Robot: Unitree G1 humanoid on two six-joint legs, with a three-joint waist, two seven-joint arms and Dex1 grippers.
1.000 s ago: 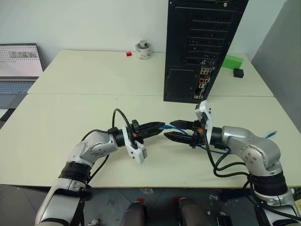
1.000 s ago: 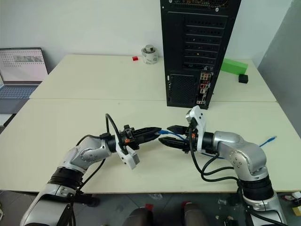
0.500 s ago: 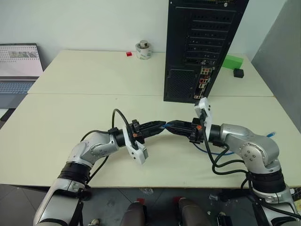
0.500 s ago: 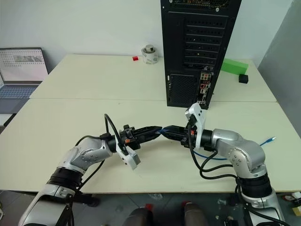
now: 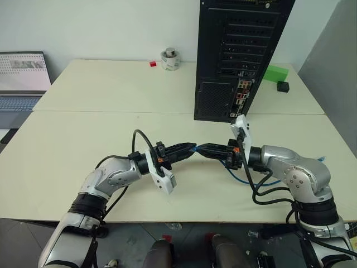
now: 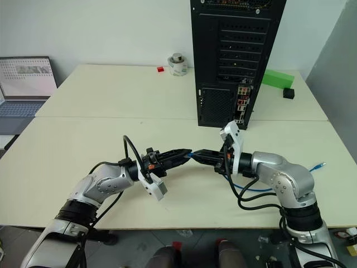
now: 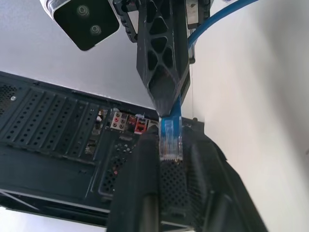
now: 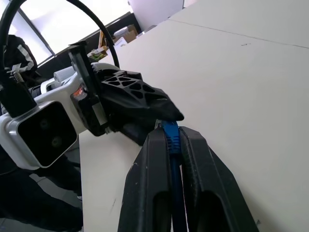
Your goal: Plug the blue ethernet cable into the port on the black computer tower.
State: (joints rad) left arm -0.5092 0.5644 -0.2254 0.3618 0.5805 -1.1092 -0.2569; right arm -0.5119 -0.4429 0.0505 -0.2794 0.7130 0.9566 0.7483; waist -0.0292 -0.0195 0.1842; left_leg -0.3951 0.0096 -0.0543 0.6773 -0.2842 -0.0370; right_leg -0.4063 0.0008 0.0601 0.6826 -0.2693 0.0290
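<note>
**Cable handover mid-air, plug not yet at the port**

The two end effectors meet tip to tip above the cream worktop (image 5: 83,134), at about 6 o'clock from the tall black metal computer tower (image 5: 237,56), which stands upright at 12 o'clock in the head views. The thin light-blue ethernet cable (image 5: 245,180) runs through the right end effector (image 5: 202,149), whose two black fingers (image 8: 149,193) are pressed together on the cord just behind its small clear plastic plug (image 7: 170,142). The plug's tip sits between the fingers of the left end effector (image 5: 189,149), which stand slightly apart, seemingly loosening rather than clamping. The rest of the cable loops on the worktop at 4 o'clock.

The step in hand looks like a regrasp, the plug passing to the right side. Next, the left end effector likely needs to clear away, then the right must carry the plug toward 12 o'clock and line it up squarely with the narrow connector strip (image 5: 241,99) low on the tower's rear.
</note>
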